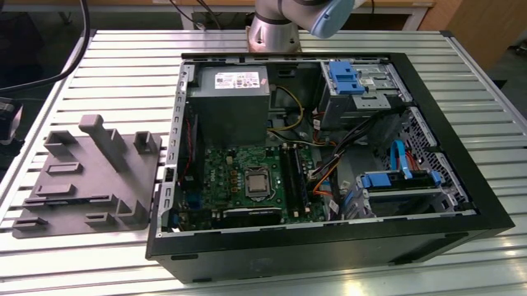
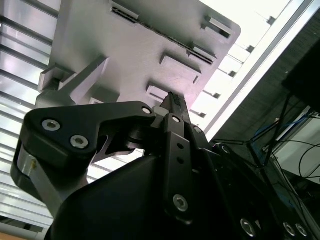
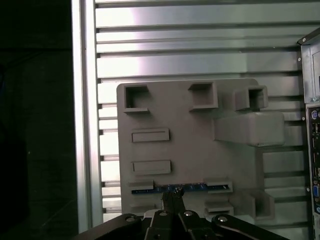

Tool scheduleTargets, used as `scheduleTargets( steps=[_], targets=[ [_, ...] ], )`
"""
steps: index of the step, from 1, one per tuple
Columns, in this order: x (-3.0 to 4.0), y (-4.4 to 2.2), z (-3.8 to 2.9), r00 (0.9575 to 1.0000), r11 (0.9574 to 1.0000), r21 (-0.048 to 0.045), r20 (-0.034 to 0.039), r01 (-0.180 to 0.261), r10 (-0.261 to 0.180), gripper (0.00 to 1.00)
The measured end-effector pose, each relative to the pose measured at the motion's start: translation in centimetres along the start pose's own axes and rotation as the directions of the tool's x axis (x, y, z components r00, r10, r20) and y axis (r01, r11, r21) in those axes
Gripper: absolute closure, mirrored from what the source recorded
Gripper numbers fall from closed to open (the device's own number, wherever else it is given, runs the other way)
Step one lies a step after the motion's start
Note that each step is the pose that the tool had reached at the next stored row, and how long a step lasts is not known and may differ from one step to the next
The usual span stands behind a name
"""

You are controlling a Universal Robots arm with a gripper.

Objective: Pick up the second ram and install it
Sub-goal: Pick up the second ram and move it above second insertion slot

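The second ram [image 3: 170, 188] is a thin dark stick with a blue edge. It stands on edge in a slot of the grey tray [image 3: 190, 150], near the tray's front side. It also appears as a dark strip [image 2: 165, 36] in the second wrist view and as a dark line [image 1: 73, 198] in the exterior view. My gripper [image 3: 171, 197] hangs well above the tray, over the stick, with its fingers together and nothing between them. Its tips [image 2: 173, 100] point down at the tray [image 2: 125, 55].
An open computer case [image 1: 329, 246] lies at the exterior view's right of the tray [image 1: 91, 185]. Inside it are the motherboard [image 1: 247, 179], long black sockets [image 1: 294, 176], a power supply [image 1: 231, 105] and cables. The ribbed metal table's edge [image 3: 82, 125] runs beside the tray.
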State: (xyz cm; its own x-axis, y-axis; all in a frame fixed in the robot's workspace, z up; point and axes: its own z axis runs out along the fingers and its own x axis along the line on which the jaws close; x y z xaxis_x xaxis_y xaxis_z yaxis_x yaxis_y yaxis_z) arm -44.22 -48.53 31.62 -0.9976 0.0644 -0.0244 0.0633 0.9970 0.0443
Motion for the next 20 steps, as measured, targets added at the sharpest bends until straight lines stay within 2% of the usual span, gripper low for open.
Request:
scheduleTargets(
  steps=[8,20],
  targets=[
    [0.00,0.00,0.00,0.9990,0.9990,-0.0011,-0.0020,0.045,-0.045,0.89],
    [0.00,0.00,0.00,0.9940,0.9940,-0.0029,-0.0048,0.109,-0.109,0.89]
  ],
)
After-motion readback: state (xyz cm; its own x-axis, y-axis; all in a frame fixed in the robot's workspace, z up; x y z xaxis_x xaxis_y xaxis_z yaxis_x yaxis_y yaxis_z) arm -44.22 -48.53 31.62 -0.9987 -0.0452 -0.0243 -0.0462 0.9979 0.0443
